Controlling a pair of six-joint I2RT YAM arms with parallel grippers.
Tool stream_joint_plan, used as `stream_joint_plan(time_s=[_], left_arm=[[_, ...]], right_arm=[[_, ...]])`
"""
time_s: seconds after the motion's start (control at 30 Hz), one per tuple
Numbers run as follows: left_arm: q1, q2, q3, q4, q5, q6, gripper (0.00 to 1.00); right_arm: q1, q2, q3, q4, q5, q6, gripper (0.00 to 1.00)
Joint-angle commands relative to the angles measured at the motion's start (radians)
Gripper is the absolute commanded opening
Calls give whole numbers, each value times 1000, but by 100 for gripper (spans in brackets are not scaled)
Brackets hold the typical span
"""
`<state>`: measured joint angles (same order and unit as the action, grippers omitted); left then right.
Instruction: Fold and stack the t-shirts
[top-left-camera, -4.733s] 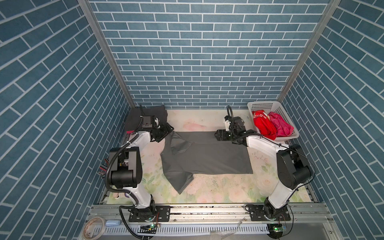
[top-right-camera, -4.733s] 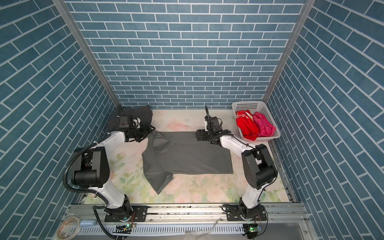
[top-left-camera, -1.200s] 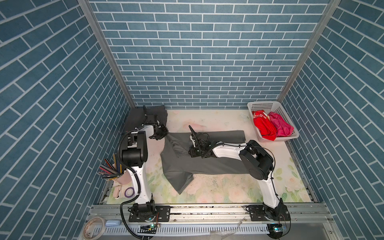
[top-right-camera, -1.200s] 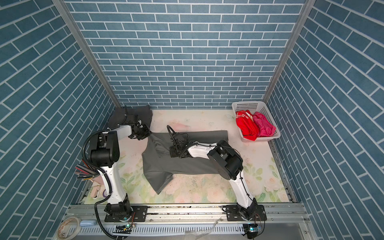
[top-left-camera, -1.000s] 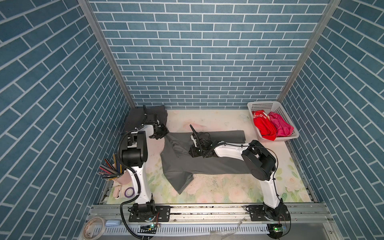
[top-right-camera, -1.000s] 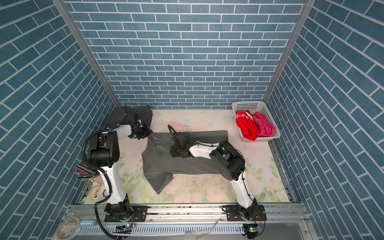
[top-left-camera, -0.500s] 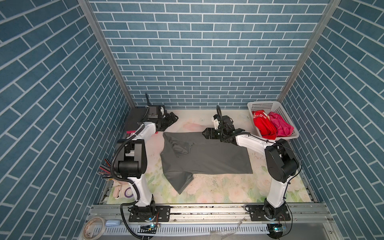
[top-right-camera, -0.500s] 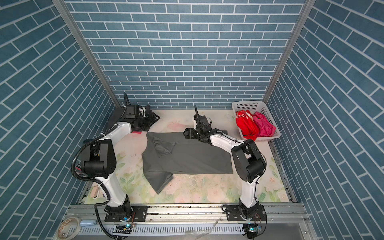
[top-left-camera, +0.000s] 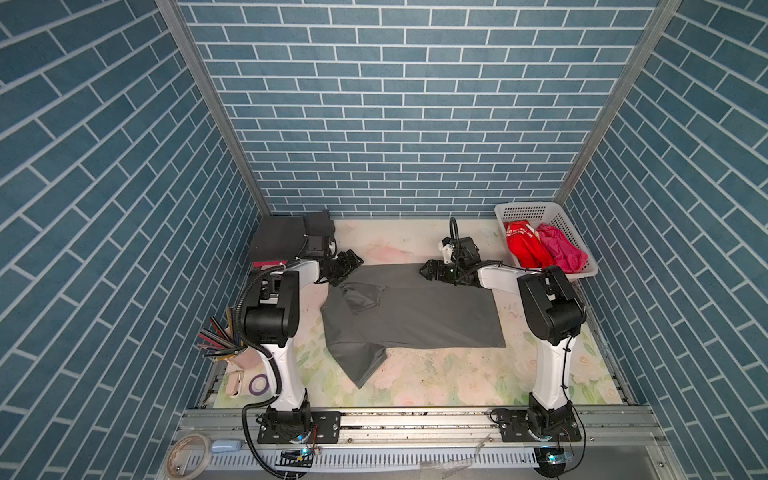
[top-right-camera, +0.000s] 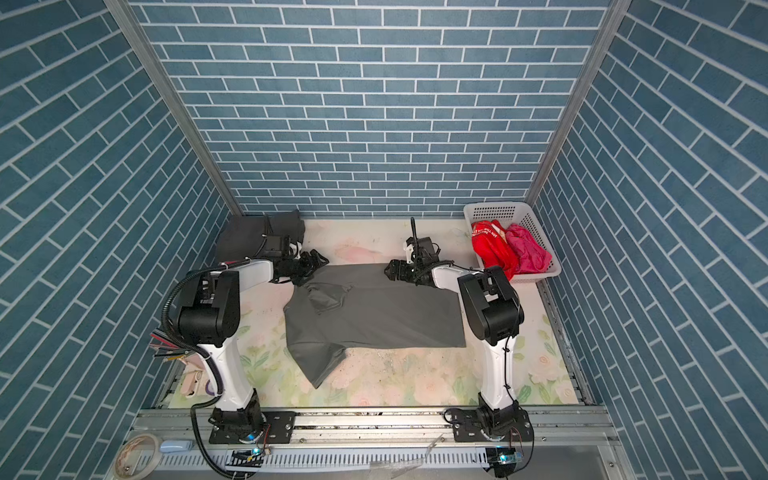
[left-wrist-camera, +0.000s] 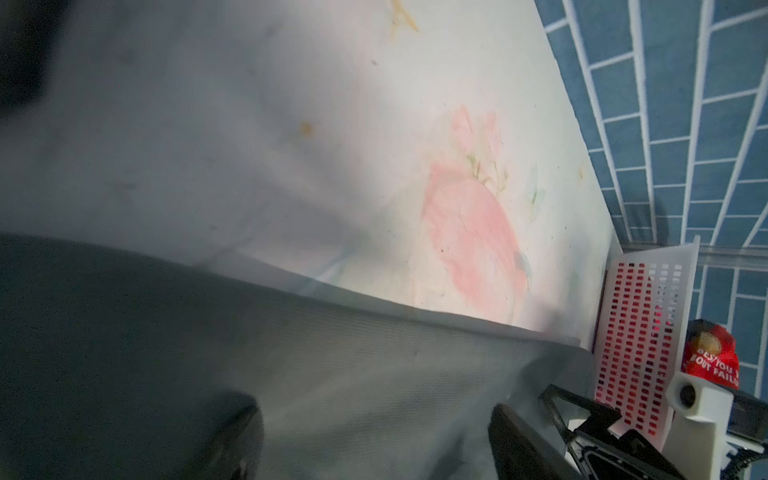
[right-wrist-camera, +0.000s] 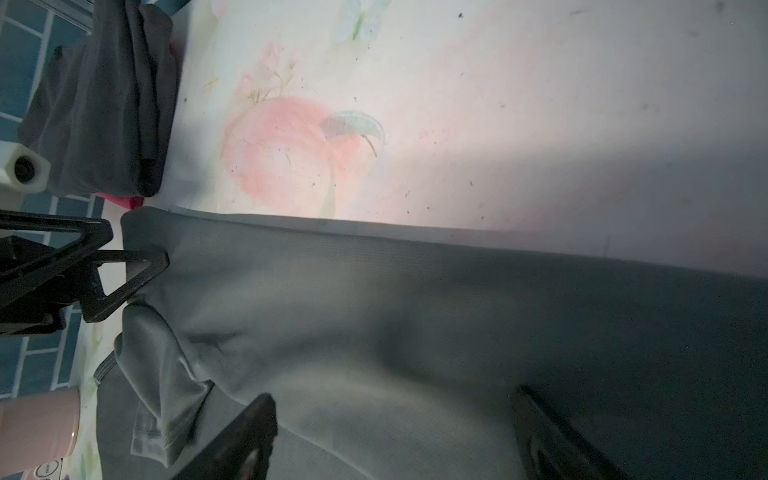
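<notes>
A large mid-grey t-shirt (top-left-camera: 415, 316) (top-right-camera: 374, 311) lies spread on the flowered table, one sleeve pointing toward the front. My left gripper (top-left-camera: 353, 266) (top-right-camera: 318, 259) is open at the shirt's far left corner. My right gripper (top-left-camera: 426, 270) (top-right-camera: 390, 270) is open over the far edge, further right. Both wrist views show jaws standing wide over grey cloth (left-wrist-camera: 374, 395) (right-wrist-camera: 395, 353), holding nothing. A folded charcoal t-shirt (top-left-camera: 286, 237) (right-wrist-camera: 104, 104) lies at the back left. Red (top-left-camera: 523, 247) and magenta-pink (top-left-camera: 561, 251) t-shirts sit in the basket.
The white perforated basket (top-left-camera: 536, 208) stands at the back right, against the wall. A cup of pencils (top-left-camera: 237, 353) and a tape roll (top-left-camera: 259, 380) sit at the left edge beside the left arm's base. Brick walls close three sides; a metal rail runs along the front.
The right gripper has opened. The right one drew back from the shirt's collar side to its far edge. The left one swung out past the charcoal shirt and returned to the grey shirt's far left corner.
</notes>
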<state>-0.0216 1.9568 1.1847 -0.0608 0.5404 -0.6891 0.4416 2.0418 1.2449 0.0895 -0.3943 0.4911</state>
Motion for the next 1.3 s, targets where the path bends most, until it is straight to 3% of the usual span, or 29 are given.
stream_joint_plan(time_s=[0.0, 0.33, 0.7, 1.03, 1.27], left_arm=[[40, -30, -56, -17, -23, 20, 87], [106, -26, -58, -74, -67, 60, 88], [42, -142, 57, -193, -81, 124, 87], [-95, -277, -156, -59, 35, 8, 88], [-106, -302, -302, 23, 62, -26, 87]], right_arm=[[-37, 8, -72, -16, 8, -17, 90], [-77, -28, -150, 23, -40, -32, 91], [-76, -232, -168, 18, -125, -21, 94], [-73, -219, -177, 11, -120, -13, 95], [-72, -199, -193, 22, -119, -9, 95]])
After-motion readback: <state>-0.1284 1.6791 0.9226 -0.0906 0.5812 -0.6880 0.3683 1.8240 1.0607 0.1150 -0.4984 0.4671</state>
